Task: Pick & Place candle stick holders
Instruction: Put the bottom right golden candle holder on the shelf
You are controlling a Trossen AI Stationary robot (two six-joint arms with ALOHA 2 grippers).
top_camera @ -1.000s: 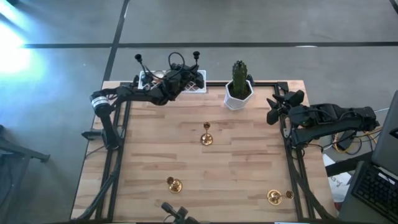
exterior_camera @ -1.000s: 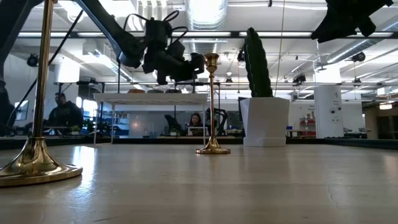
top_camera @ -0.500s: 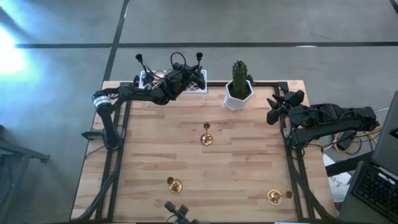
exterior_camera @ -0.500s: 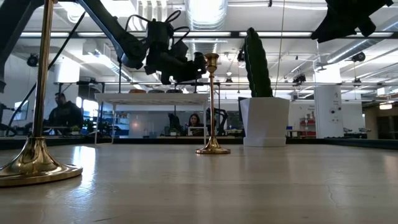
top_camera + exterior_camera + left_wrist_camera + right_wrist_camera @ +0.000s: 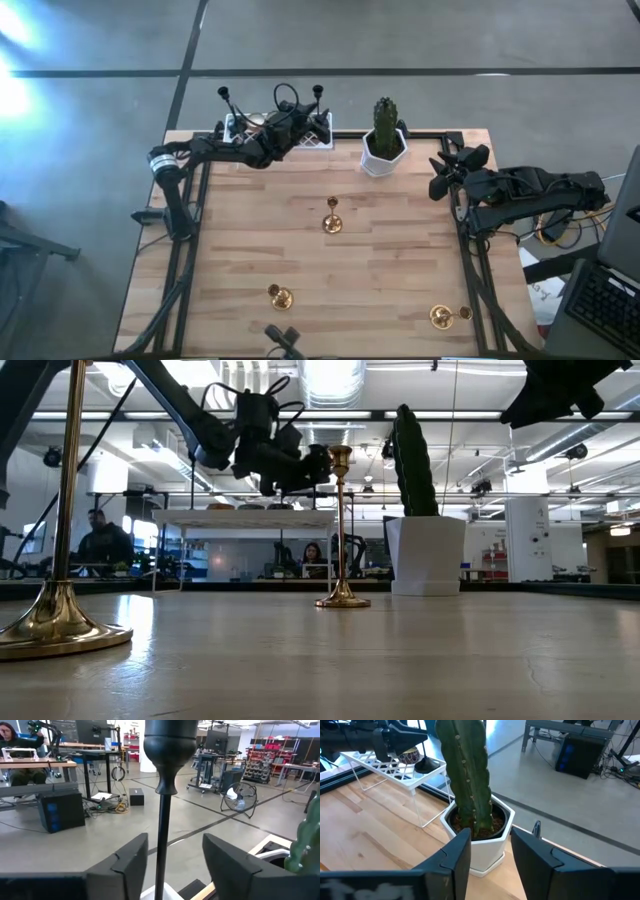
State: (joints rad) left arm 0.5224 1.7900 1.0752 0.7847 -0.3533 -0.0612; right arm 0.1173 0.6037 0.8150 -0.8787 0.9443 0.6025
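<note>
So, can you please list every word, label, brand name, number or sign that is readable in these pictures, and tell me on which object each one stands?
None can be read.
Candle stick holders, white pot, white lattice tray: no writing shows.
Papers by the table's right edge: marks too small to read.
Room behind, in the low and wrist views: any signs are too blurred to read.

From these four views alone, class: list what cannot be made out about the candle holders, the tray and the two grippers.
- White lattice tray: high view, the left gripper covers most of it, so its contents cannot be counted.
- Black candle holder: left wrist view, its base is cut off by the bottom edge between the open fingers.
- Near gold holder: low view, its top is cut off.
- Right gripper: high view, too small to judge.
</note>
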